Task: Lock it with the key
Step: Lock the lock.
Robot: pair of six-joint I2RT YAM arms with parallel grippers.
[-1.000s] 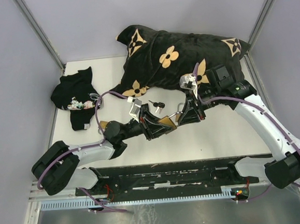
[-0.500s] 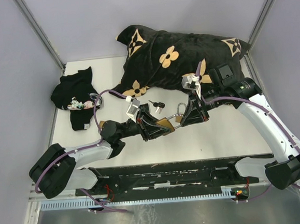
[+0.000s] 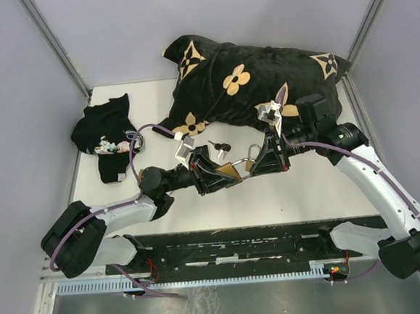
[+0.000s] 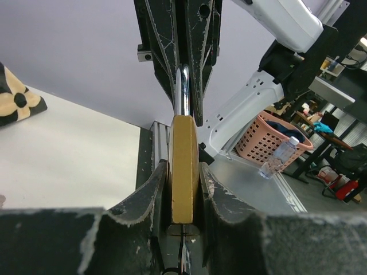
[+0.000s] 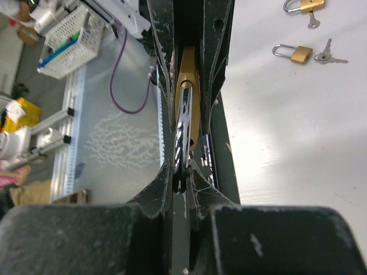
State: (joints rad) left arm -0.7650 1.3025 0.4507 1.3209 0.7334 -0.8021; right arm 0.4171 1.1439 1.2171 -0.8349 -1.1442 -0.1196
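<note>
The white table (image 3: 307,193) fills the middle of the overhead view. A big black cushion (image 3: 247,74) with tan flowers lies across its upper centre, and a crumpled black cloth (image 3: 106,132) sits at the left. The two arms reach in from the lower corners and meet at the middle of the frame.

The left gripper (image 4: 183,183) is pinching the brass body of the padlock (image 4: 183,154) flat between its fingers, which holds the padlock up off the table. The right gripper (image 5: 183,172) comes in from the opposite side, and its fingers are pressed onto the steel shackle (image 5: 184,126).

A dark-headed key (image 3: 220,147) lies on the table just above the meeting point. It touches neither gripper nor the padlock. In the upper right of the right wrist view, two spare padlocks (image 5: 295,53) rest on the table.

The task looks to be at an early stage. The padlock is picked up and braced at both ends, and a key is seen at its bottom, between the left fingers. Whether the shackle is already pushed home cannot be told from these views. What seems left is seating the shackle and turning the key.
</note>
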